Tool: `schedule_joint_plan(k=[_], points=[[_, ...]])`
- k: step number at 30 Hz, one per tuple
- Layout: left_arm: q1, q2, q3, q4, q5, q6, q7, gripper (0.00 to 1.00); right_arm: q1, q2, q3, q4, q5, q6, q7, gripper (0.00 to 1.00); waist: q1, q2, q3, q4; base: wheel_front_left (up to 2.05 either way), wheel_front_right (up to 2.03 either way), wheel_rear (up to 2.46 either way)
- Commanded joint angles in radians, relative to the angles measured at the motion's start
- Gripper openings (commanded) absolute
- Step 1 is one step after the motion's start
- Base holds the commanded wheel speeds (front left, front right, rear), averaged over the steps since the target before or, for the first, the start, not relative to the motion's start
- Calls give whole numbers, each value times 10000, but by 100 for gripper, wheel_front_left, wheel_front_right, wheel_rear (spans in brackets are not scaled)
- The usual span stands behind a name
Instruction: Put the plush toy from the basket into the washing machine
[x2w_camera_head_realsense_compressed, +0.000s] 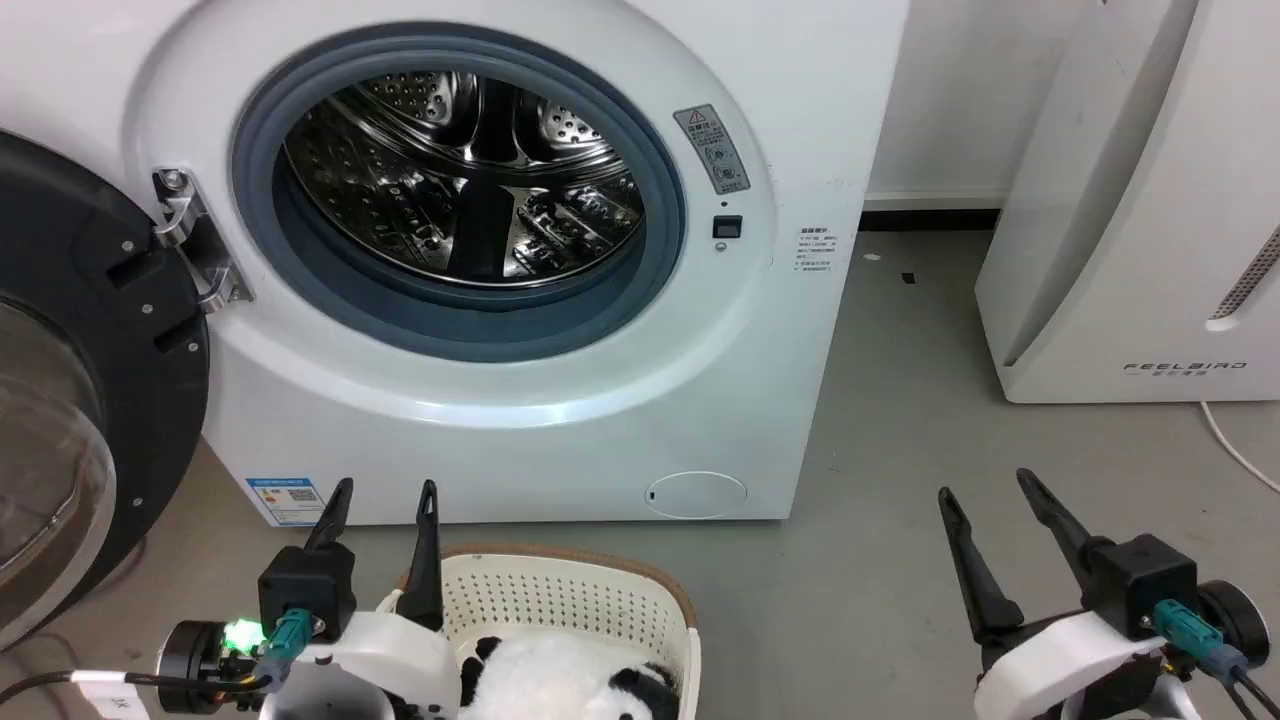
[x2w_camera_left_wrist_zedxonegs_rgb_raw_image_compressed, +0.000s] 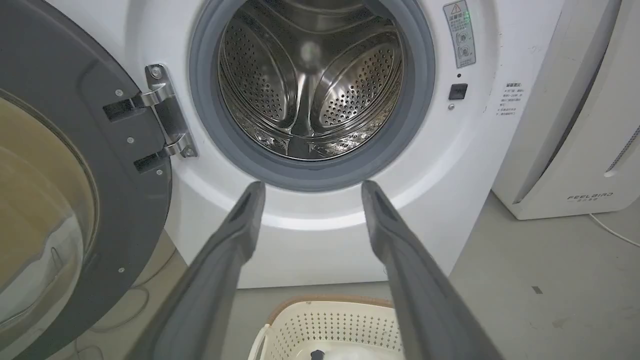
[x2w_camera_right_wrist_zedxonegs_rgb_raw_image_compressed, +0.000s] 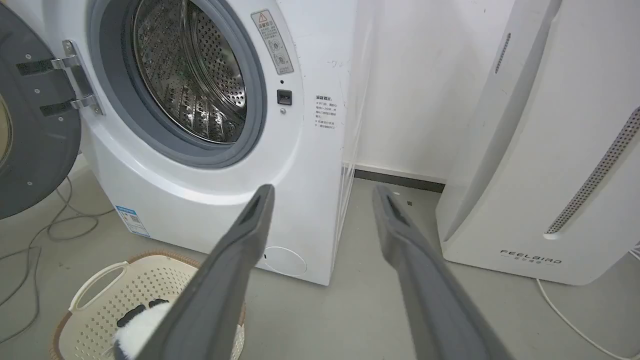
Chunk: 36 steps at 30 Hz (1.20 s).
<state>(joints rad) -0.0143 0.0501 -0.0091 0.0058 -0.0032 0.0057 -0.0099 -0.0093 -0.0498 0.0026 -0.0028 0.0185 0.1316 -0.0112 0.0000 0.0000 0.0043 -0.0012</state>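
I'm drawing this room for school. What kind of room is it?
Probably a laundry room: a big white front-loading washing machine with its round door swung open, a cream perforated plastic laundry basket on the grey floor before it, and a tall white FEELBIRD appliance beside it.

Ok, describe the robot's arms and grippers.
The left gripper and right gripper each have two long, dark, tapering fingers on a black block, behind it a glossy white forearm shell. Dark cables with teal plugs enter each wrist; a green light glows on the left.
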Motion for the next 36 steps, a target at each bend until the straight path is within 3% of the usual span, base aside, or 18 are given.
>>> schedule_joint_plan(k=[1,19,36], points=[[51,0,-12,29,-91,17,-97,100,19,0,-7,-18,55,-1,-95,100,0,0,13,-2,0,0,0],[-255,8,-279,943,-367,-14,-515,100,-115,-1,-56,-222,35,-2,-511,100,0,0,641,-121,0,0,0],[-1300,129,-559,2832,-684,-260,-765,100,-430,-2,-42,-527,82,-3,-865,100,0,0,1721,-208,0,0,0]])
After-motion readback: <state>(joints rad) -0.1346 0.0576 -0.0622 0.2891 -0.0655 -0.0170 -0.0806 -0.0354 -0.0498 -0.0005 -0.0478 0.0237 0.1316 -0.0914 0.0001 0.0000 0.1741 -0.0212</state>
